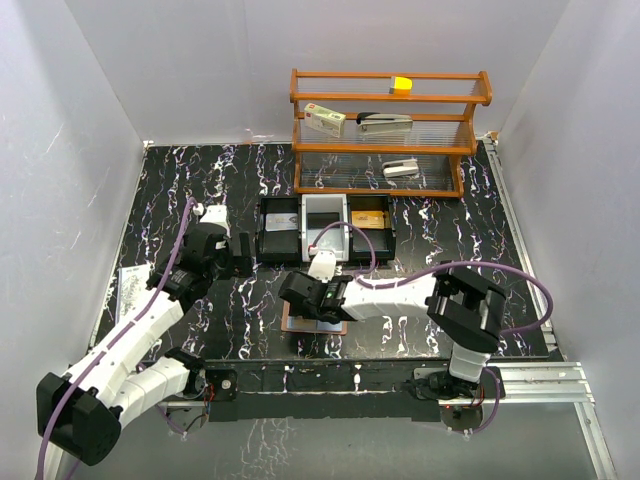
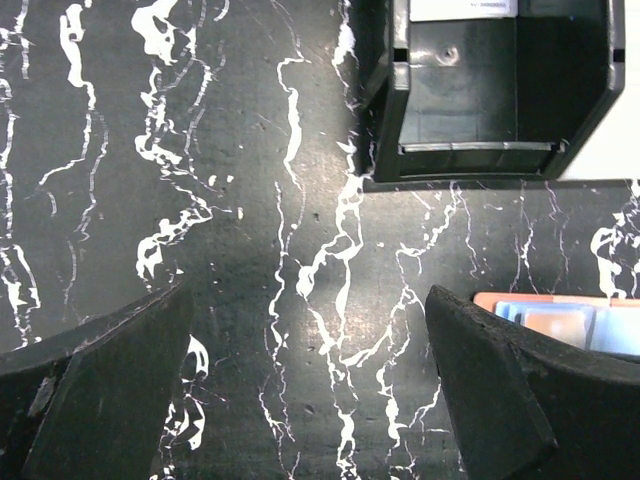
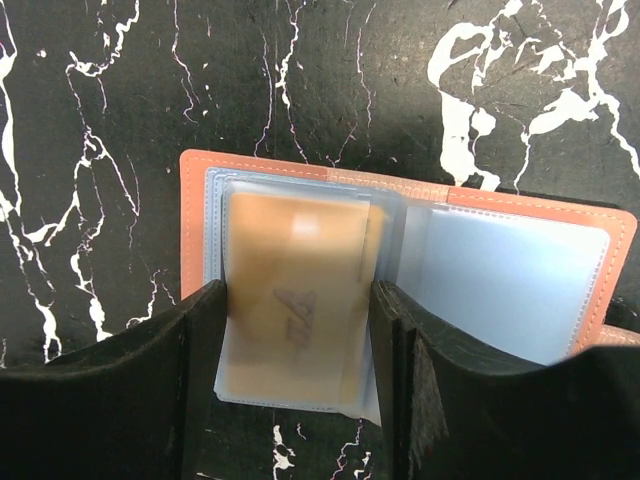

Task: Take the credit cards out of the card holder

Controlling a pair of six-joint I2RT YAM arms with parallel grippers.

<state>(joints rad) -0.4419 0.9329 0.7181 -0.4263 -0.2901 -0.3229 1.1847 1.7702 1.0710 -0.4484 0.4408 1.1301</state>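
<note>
Marbled table (image 1: 230, 180) | right gripper (image 3: 297, 295) straddles card (image 3: 295, 240) in holder (image 3: 192, 220), grip unclear | left gripper (image 2: 308, 300) wide apart | pinch card, not sleeve (image 3: 290, 388).

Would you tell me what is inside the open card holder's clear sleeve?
An orange-tan card shows through the sleeve of the card holder, its print blurred; anything behind that card is covered.

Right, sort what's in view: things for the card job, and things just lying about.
Job: card holder, card in its sleeve, right pincer, trays (perhaps for cards).
Lying about: shelf, stapler, yellow block, box, paper.
</note>
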